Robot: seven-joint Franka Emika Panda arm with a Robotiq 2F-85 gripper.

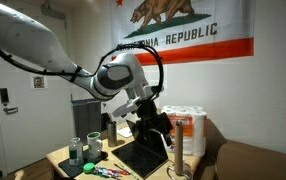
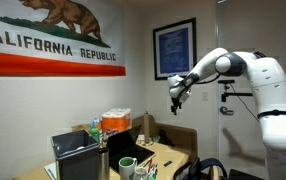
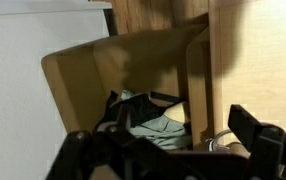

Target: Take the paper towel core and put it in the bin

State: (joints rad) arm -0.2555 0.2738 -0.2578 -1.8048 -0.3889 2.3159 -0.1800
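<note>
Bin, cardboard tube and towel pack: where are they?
bin (image 1: 86,116): exterior view, on its front side.
paper towel core (image 1: 180,150): exterior view, middle of the tube.
towel pack (image 1: 193,125): exterior view, on its front.

Pinned to the wall behind the wooden table (image 1: 61,157): a California Republic flag (image 1: 188,25), bear and red stripe plain in both exterior views. At the table's far end, a wrapped pack of white paper towel rolls (image 1: 190,122) with orange on the wrapper. Near the table's front edge, two green-grey cups (image 1: 76,150) close together, and just beside them some small colourful items (image 1: 108,172) too small to name. In the table's middle, a dark flat slab (image 1: 138,158). On the side wall beyond the table, a framed picture (image 2: 173,48). Just beside the table, a brown sofa (image 1: 258,160). In the wrist view, the brown sofa with crumpled dark and pale material (image 3: 158,118) on its seat.
</note>
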